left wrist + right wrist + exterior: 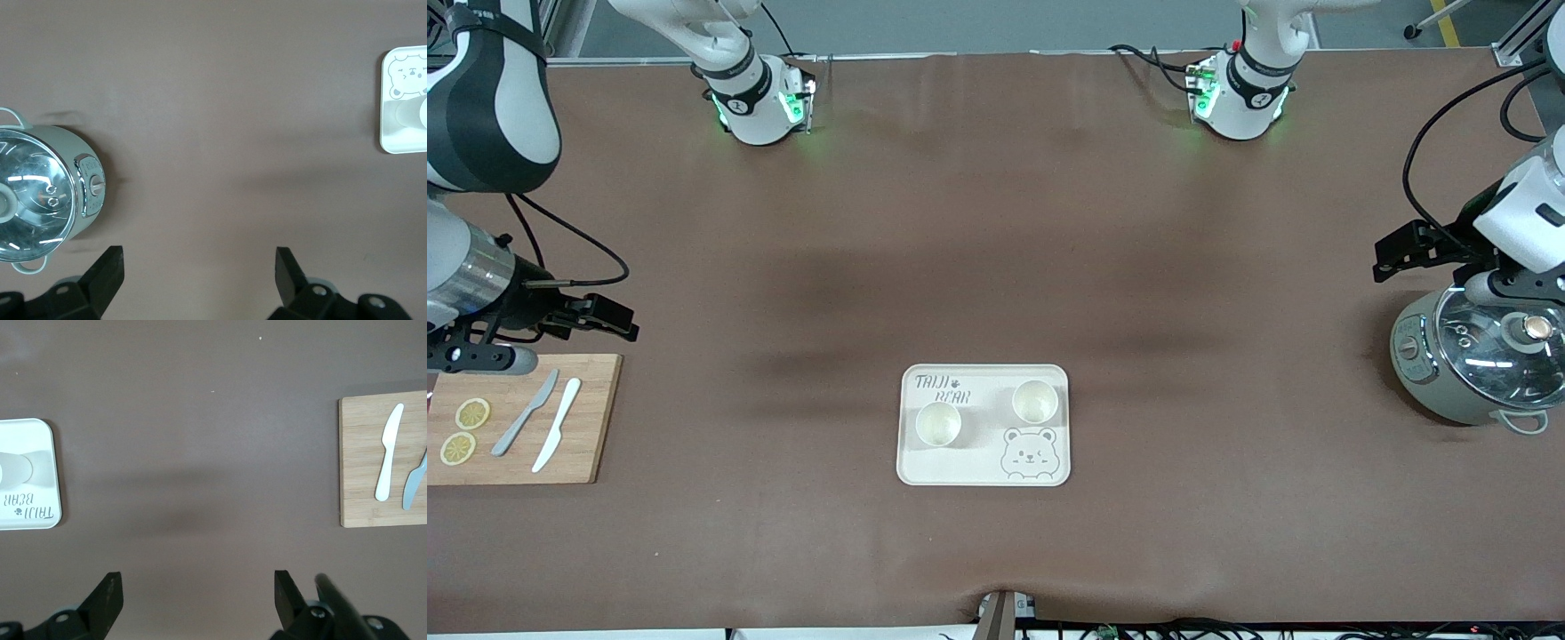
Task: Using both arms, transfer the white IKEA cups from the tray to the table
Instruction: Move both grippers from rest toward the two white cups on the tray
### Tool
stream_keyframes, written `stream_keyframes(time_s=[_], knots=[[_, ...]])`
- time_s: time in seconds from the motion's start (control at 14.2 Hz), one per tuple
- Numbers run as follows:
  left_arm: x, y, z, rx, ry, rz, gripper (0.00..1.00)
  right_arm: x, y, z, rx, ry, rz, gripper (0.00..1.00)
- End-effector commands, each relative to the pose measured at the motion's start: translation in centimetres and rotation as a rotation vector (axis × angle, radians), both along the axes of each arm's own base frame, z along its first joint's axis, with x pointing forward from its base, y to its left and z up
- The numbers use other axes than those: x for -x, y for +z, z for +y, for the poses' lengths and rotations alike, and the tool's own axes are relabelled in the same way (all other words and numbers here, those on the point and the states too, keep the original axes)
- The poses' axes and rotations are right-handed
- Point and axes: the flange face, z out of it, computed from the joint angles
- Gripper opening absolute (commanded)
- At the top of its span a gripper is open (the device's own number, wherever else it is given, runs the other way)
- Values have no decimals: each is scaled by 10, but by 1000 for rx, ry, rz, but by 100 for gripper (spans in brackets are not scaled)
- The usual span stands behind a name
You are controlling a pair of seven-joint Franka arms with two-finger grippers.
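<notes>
Two small cream-white round cups (938, 423) (1035, 401) upright on cream rectangular bear-printed tray (1049, 471), left gripper (199, 267) fingers apart over brown table beside grey-green glass-lidded pot (1458, 373), right gripper (197, 588) fingers apart, empty, beside wooden cutting board (596, 418)

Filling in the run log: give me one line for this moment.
cups: two white cups upright on bear tray | left gripper: open, beside rice cooker | right gripper: open, beside cutting board

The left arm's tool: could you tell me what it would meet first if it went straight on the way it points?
Probably bare table: the left arm's tool, open, points down at brown cloth between the cooker and the tray.
</notes>
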Motion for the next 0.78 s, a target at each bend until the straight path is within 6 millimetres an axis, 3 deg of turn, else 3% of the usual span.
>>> stream_keyframes(time_s=[0.0, 0.14, 0.21, 0.35, 0.49, 0.71], knots=[[0, 6, 1, 13, -18, -20, 100, -3, 3, 28, -19, 10, -33, 100], [0, 6, -3, 12, -25, -20, 100, -11, -3, 64, -45, -48, -63, 100], [0, 5, -7, 26, -31, -19, 100, -17, -4, 92, -52, -78, -72, 100], [-9, -11, -20, 86, -16, -11, 100, -23, -17, 131, -54, -121, -56, 100], [-22, -46, -63, 82, 7, 19, 100, -30, -28, 162, -68, -143, -77, 100], [-37, -103, -134, 83, 53, 42, 100, -38, -61, 211, -86, -170, -115, 100]])
